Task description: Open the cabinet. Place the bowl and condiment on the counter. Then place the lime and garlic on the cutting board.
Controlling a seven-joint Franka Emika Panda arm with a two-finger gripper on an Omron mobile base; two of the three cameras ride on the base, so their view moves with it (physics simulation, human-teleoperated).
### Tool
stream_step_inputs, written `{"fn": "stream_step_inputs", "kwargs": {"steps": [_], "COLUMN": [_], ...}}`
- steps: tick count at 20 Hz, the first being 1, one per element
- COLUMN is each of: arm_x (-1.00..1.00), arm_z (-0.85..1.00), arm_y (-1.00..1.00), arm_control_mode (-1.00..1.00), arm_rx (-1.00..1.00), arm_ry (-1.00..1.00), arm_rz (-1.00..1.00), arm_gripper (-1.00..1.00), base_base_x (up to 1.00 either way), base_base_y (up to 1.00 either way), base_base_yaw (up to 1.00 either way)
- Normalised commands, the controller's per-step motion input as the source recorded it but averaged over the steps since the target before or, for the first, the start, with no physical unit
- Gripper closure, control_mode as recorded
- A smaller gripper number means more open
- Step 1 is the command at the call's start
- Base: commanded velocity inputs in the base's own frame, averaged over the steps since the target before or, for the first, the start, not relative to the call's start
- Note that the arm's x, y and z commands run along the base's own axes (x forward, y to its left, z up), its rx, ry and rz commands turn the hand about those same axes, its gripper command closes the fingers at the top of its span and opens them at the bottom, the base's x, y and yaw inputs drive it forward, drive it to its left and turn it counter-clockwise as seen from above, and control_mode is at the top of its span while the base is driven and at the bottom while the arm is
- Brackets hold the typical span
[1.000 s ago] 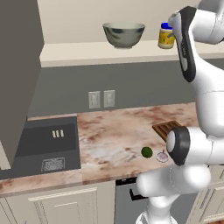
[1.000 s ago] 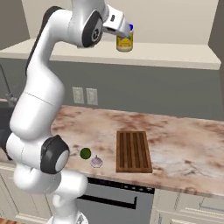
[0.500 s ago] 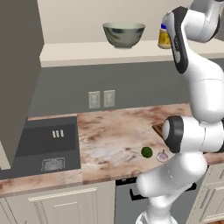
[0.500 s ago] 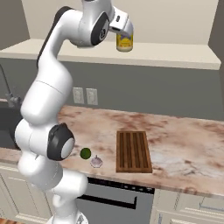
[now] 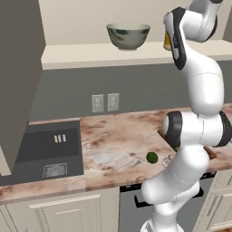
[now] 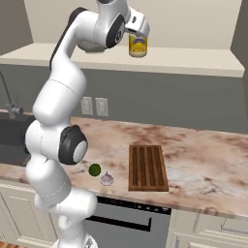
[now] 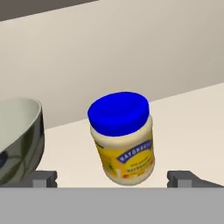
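Looking along the hand, I see my fingers [image 7: 118, 178] spread either side of the small yellow jar with a round blue lid [image 7: 122, 138], not touching it. The jar stands on the pale cabinet shelf [image 6: 193, 60], the greyish-cream ceramic bowl [image 5: 128, 36] nearby.

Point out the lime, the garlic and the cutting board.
lime [image 6: 94, 169]: right base view, its top.
garlic [image 6: 106, 179]: right base view, middle of the bulb.
cutting board [image 6: 147, 167]: right base view, its grooved centre.

bowl [image 5: 128, 36] and jar [image 7: 123, 138] on shelf [image 6: 193, 62]
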Motion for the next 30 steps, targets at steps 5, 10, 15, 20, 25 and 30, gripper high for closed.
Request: {"fn": "stream_step_inputs", "kwargs": {"steps": [5,10,15,20,25,30], "arm_x": [0.34,0.41,0.35,0.17,0.01,0.08], "arm_z": [-0.04,-0.04,-0.01,0.00,0.00,-0.09], "arm_y": [-0.08,-0.03,-0.05,-0.19,-0.09,0.00], "arm_control_mode": [-1.00,-1.00,-1.00,-1.00,-1.00,-1.00], "arm_rx": [0.00,0.00,0.00,0.00,-0.01,-0.02], "arm_ry": [-0.03,0.00,0.00,0.00,0.00,0.00], "arm_rz": [0.00,0.00,0.00,0.00,0.00,0.00], "arm_gripper": [-1.00,-1.00,-1.00,-1.00,-1.00,-1.00], "base_base_x": [0.00,0.00,0.00,0.00,0.00,0.00], "base_base_y": [0.00,0.00,0.00,0.00,0.00,0.00], "base_base_yaw": [0.00,0.00,0.00,0.00,0.00,0.00]}}
